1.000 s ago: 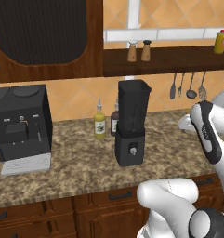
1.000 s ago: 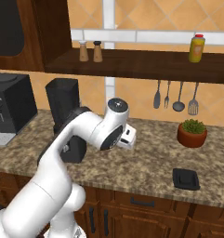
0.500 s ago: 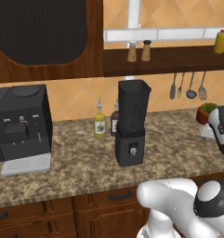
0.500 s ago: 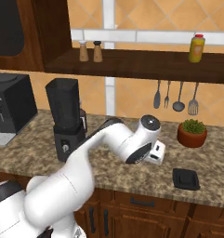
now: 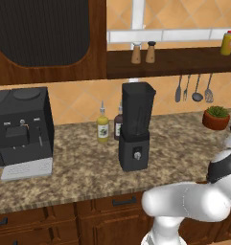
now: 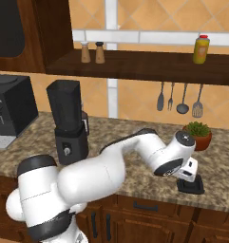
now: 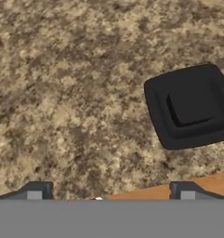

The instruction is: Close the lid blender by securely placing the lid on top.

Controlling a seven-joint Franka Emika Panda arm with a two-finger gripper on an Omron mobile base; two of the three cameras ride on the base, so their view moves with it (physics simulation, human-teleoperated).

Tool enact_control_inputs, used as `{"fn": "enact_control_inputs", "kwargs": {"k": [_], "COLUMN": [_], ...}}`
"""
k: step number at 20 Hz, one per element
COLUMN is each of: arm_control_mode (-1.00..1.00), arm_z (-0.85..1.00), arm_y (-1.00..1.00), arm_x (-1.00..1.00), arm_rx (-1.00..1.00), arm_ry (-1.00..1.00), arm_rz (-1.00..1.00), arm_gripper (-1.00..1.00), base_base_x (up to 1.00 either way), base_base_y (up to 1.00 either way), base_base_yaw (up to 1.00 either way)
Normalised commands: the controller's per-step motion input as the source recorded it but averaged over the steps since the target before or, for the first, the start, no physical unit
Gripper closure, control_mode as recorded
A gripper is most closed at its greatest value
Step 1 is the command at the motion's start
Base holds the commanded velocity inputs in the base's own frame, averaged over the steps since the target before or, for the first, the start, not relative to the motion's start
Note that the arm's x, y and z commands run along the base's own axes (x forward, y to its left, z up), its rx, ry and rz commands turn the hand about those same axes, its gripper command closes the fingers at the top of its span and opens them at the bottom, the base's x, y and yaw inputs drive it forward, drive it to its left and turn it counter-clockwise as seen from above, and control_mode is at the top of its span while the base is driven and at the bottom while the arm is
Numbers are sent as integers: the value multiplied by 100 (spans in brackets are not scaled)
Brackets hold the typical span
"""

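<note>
The blender (image 5: 134, 127) (image 6: 67, 121) is a tall black machine with a dark, open-topped jar, standing mid-counter. The lid (image 6: 195, 186) (image 7: 190, 106), a flat black square with a raised centre, lies on the granite near the counter's front edge, far right of the blender. My gripper (image 6: 186, 176) (image 7: 111, 193) hangs just above the counter beside the lid and points down. In the hand view its fingertips (image 7: 36, 190) stand wide apart with bare granite between them, and the lid sits up and to the right of them. The gripper is open and holds nothing.
A black coffee machine (image 5: 21, 127) (image 6: 6, 111) stands at the counter's left. Two bottles (image 5: 103, 128) sit behind the blender. A potted plant (image 5: 215, 117) (image 6: 197, 133) stands just behind the lid. Utensils (image 6: 182, 97) hang on the wall under a shelf (image 6: 149, 64).
The arm has swung right along the counter, away from the blender, and the hand has dropped low beside the lid. The jaws have stayed open.
</note>
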Motion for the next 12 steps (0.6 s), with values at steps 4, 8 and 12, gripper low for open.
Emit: {"fn": "enact_control_inputs", "kwargs": {"k": [4,8,12], "arm_control_mode": [-100,-100,-100], "arm_z": [-24,-35,-8], "arm_y": [-65,-24,-18], "arm_x": [4,4,8], "arm_rx": [-1,-5,-1], "arm_ry": [20,23,13], "arm_rz": [0,0,0], "arm_gripper": [-100,-100,-100], "base_base_x": [0,0,0], "base_base_y": [0,0,0], "base_base_yaw": [0,0,0]}}
